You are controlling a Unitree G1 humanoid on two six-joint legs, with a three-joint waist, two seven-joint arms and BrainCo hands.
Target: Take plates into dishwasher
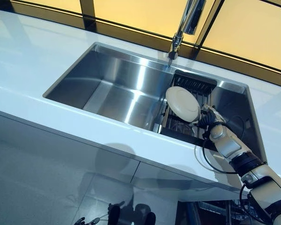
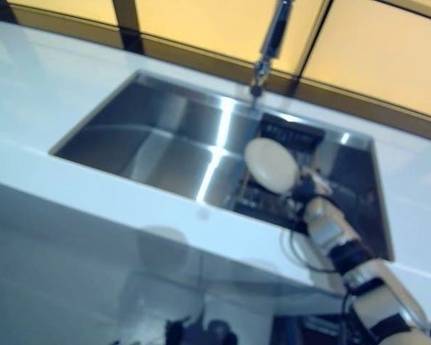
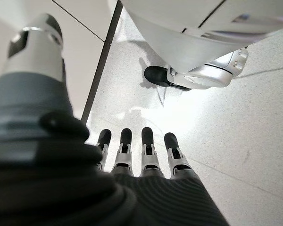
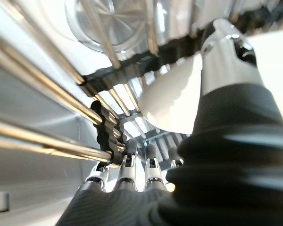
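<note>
A white round plate (image 1: pixel 182 103) stands tilted on edge above the dark dish rack (image 1: pixel 193 84) in the right part of the steel sink (image 1: pixel 112 89). My right hand (image 1: pixel 207 117) reaches in from the lower right and is open at the plate's lower right rim. In the right wrist view its thumb (image 4: pixel 226 66) lies over the plate (image 4: pixel 172 106), and its fingers (image 4: pixel 127 165) lie straight beneath, over the rack's bars. My left hand (image 3: pixel 146 150) hangs low over the floor with its fingers straight, holding nothing.
A faucet (image 1: pixel 178 42) rises at the sink's back edge, just behind the rack. White countertop (image 1: pixel 37 61) surrounds the sink, with a window frame behind it. The sink's left basin holds nothing. The sink's round metal drain (image 4: pixel 108 21) shows beyond the rack's bars.
</note>
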